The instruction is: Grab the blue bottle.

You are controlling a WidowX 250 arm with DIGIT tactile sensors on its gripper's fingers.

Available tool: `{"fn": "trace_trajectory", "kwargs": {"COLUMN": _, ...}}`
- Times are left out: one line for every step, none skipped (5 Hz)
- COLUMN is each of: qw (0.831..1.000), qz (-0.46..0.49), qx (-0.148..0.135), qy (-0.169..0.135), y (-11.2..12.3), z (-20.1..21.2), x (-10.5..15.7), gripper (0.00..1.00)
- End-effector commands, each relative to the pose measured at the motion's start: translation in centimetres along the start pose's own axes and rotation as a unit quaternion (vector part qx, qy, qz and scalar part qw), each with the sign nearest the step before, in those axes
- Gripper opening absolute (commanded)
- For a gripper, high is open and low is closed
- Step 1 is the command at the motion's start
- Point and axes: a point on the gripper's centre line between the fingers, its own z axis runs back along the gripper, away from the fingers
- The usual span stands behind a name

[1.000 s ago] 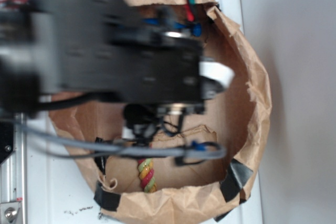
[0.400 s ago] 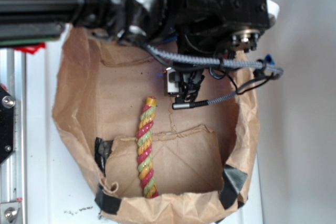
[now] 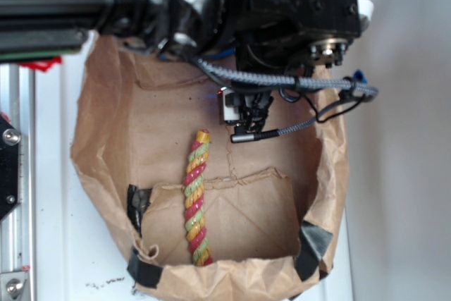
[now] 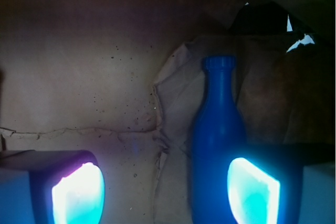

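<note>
One paper bag – rope inside, blue bottle by right fingers

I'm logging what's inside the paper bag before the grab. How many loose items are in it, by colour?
Blue: 1, the blue bottle, seen clearly only in the wrist view.
Red, yellow and green: 1, the twisted rope.
Total: 2.

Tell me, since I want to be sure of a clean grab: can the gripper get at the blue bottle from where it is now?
Probably yes. In the wrist view the blue bottle lies right ahead on the brown paper, unobstructed, but it lines up with the right-side fingertip rather than the gap of the open gripper, so a small sideways shift seems needed.
</note>
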Motion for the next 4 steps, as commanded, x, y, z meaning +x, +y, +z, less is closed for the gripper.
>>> {"fn": "trace_trajectory", "kwargs": {"qw": 1.000, "qz": 0.011, "qx": 0.007, "qy": -0.029, "y": 0.9, "z": 2.1, "x": 0.6, "gripper": 1.00}}
{"fn": "trace_trajectory", "kwargs": {"qw": 0.999, "qz": -0.008, "qx": 0.020, "qy": -0.031, "y": 0.8, "z": 0.2, "x": -1.0, "gripper": 1.00}}
{"fn": "trace_trajectory", "kwargs": {"qw": 0.997, "qz": -0.015, "qx": 0.034, "qy": -0.069, "y": 1.0, "z": -0.3, "x": -3.1, "gripper": 1.00}}
{"fn": "trace_trajectory", "kwargs": {"qw": 0.994, "qz": 0.003, "qx": 0.051, "qy": -0.098, "y": 1.4, "z": -1.1, "x": -3.8, "gripper": 1.00}}
